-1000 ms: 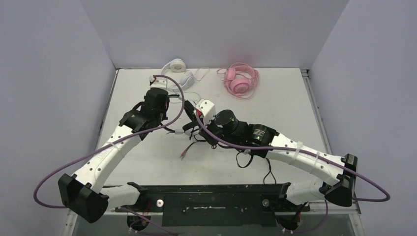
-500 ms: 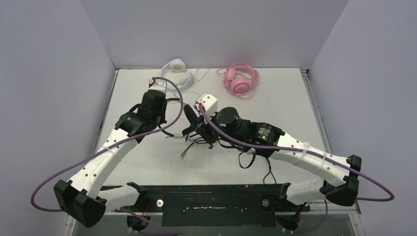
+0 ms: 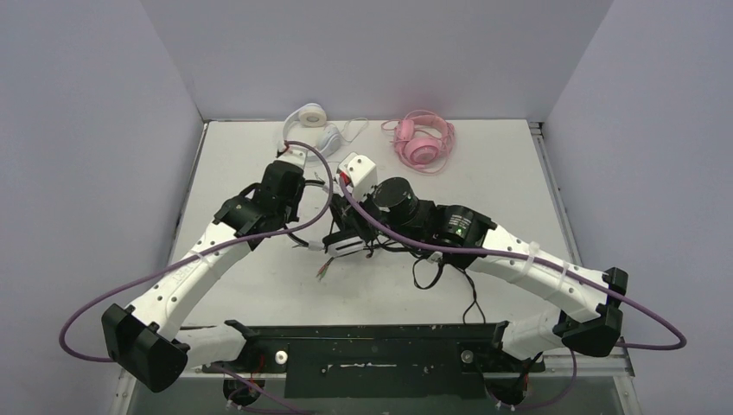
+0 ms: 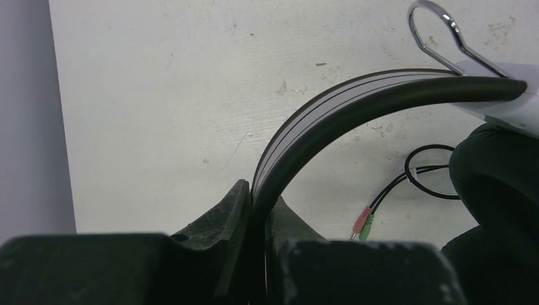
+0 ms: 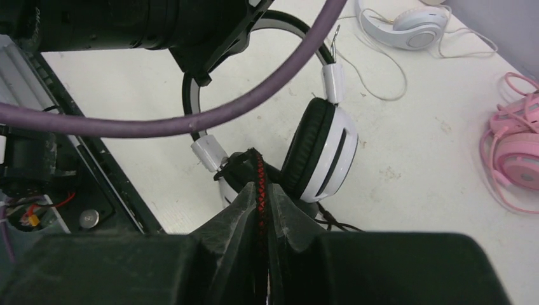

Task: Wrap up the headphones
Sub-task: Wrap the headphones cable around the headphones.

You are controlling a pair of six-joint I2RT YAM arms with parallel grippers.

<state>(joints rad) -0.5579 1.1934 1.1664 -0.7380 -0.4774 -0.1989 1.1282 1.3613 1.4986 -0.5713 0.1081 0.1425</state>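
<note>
Looking down from above, we find the left gripper (image 3: 296, 201) and the right gripper (image 3: 344, 226) close together over the middle of the table (image 3: 501, 190), with the black-and-white headset (image 3: 302, 245) between them. Over the last second the right gripper has risen and the two have drawn nearer each other, and the headset has turned with them. Its slack cable (image 3: 421, 278) trails toward the near edge, and its plugs (image 3: 321, 271) lie just in front. The white headset (image 3: 309, 121) and the pink headset (image 3: 423, 145) sit at the far edge, well apart from both arms, cords loose.

From the left wrist, the jaws are pressed tight on the headband (image 4: 356, 95), which arcs up and away to a black ear cup (image 4: 496, 165). The thin cable and the pink and green plugs lie on the table beyond it, so we judge the band to be held off the surface.

From the right wrist, the fingers are pinched together on a dark cord flecked with red, which we take for the same cable. It runs from between them to the ear cups, and the left gripper's hold on the headband shows at the top.

We read the shift as positioning for a turn of cable round the headset, one gripper anchoring the band while the other carries the cord. Little looks wrapped yet, and the other two headsets are not begun.
</note>
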